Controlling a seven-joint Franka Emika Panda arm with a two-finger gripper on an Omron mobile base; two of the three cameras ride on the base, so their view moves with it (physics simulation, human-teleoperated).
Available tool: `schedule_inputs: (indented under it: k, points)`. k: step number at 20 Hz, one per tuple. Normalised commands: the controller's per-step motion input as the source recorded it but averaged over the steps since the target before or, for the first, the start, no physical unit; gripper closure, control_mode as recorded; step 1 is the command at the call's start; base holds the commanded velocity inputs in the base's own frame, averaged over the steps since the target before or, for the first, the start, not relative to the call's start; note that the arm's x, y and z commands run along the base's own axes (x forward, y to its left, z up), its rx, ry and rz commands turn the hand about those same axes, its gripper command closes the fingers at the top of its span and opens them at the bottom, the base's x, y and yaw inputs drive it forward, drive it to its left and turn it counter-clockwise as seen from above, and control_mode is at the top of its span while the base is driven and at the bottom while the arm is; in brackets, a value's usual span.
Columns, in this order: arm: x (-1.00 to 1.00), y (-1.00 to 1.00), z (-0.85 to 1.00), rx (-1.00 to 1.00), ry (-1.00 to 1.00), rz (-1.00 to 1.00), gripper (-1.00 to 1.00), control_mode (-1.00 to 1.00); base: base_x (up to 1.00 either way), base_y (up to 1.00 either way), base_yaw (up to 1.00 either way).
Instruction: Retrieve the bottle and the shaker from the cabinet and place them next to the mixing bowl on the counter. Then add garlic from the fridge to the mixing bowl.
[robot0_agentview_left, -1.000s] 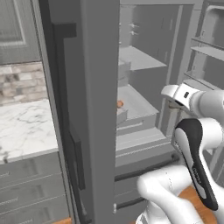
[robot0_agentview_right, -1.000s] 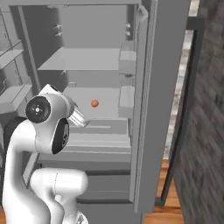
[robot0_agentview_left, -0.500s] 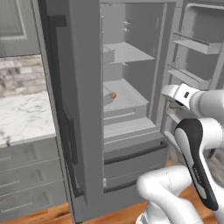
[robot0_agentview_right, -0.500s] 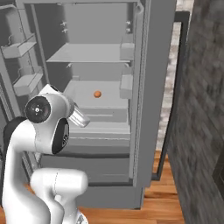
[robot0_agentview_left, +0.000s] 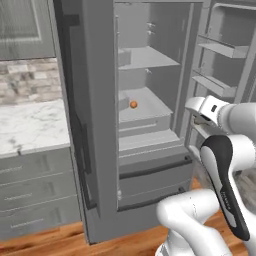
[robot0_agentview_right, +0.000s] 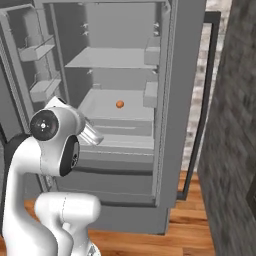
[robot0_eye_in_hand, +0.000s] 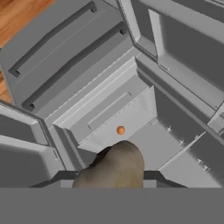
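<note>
The gripper is clamped on a tan garlic bulb; a small orange item lies on the fridge shelf beyond it.

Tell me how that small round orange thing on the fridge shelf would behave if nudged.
The small round orange thing looks ball-shaped, so it would probably roll at a light touch. The flat grey fridge shelf beneath it looks smooth, so it may also slide. It seems tiny, so it is likely light.
</note>
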Motion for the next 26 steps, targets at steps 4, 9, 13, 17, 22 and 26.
schedule_inputs:
  k: [4, 9, 13, 17, 22, 26]
  points:
    - [0.0, 0.0, 0.0, 0.0, 0.0, 0.0, 1.0, 1.0, -0.37, 0.0, 0.21]
    - [0.0, 0.0, 0.0, 0.0, 0.0, 0.0, 1.0, 1.0, -0.41, 0.0, 0.23]
    - [0.0, 0.0, 0.0, 0.0, 0.0, 0.0, 1.0, 1.0, -0.4, 0.0, 0.25]
    - [0.0, 0.0, 0.0, 0.0, 0.0, 0.0, 1.0, 1.0, -0.3, 0.06, 0.27]
    - [0.0, 0.0, 0.0, 0.0, 0.0, 0.0, 1.0, 1.0, -0.3, 0.13, 0.27]
    - [0.0, 0.0, 0.0, 0.0, 0.0, 0.0, 1.0, 1.0, -0.3, 0.19, 0.28]
